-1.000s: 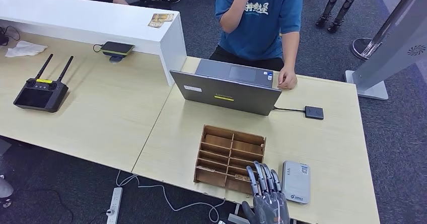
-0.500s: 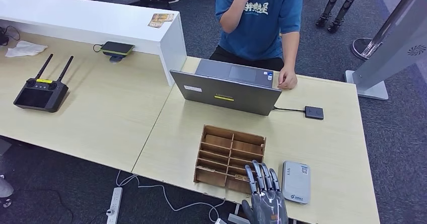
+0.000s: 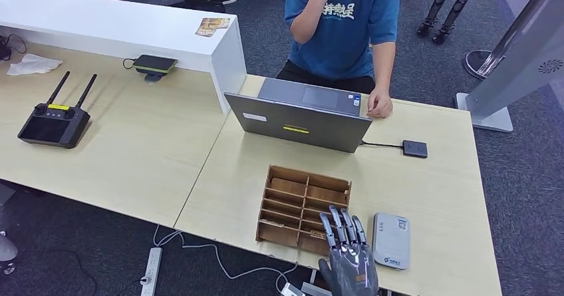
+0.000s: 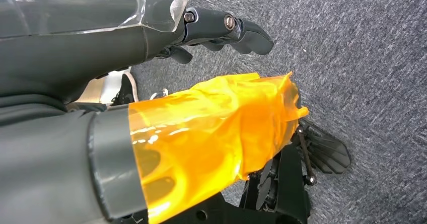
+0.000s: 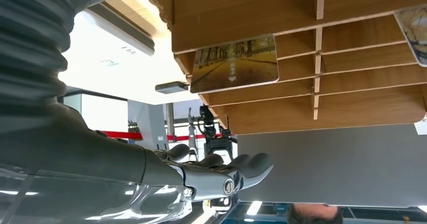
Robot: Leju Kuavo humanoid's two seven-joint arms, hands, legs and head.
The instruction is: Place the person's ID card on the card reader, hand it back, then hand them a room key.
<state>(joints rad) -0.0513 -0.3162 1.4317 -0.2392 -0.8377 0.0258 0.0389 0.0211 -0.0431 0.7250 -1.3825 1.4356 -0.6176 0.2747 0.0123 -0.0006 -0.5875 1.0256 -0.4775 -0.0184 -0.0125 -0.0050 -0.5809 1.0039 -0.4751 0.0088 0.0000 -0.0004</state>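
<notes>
My right hand [image 3: 348,259] sits at the near edge of the table, fingers [image 3: 342,229] stretched forward and a little apart, holding nothing. The fingertips overlap the near right corner of the wooden slotted card holder [image 3: 304,209]. From the right wrist view the same hand [image 5: 221,176] is extended flat and empty. My left hand [image 4: 221,30] hangs toward the carpeted floor; its fingers are curled somewhat and nothing is in them that I can see, though orange film hides part of it, so I cannot tell its state for certain.

A room key card [image 5: 234,64] printed with a tree-lined path stands in one slot of the holder, seen in the right wrist view. The grey card reader [image 3: 391,240] lies flat just beside the holder, right of my hand. I see no ID card on the reader or in either hand. The person in the blue shirt [image 3: 346,23] sits behind the open laptop [image 3: 299,118], one fist [image 3: 379,104] resting on the far table edge.

Judgement: the hand is close to the key slots.

Risks noted:
- Fingers catching the holder's thin dividers and dragging the light box across the table.
- A thin card slipping from a shallow pinch.
- A sideways sweep knocking the reader off the near edge.
- Reaching over the laptop for the handover and clipping its lid.
</notes>
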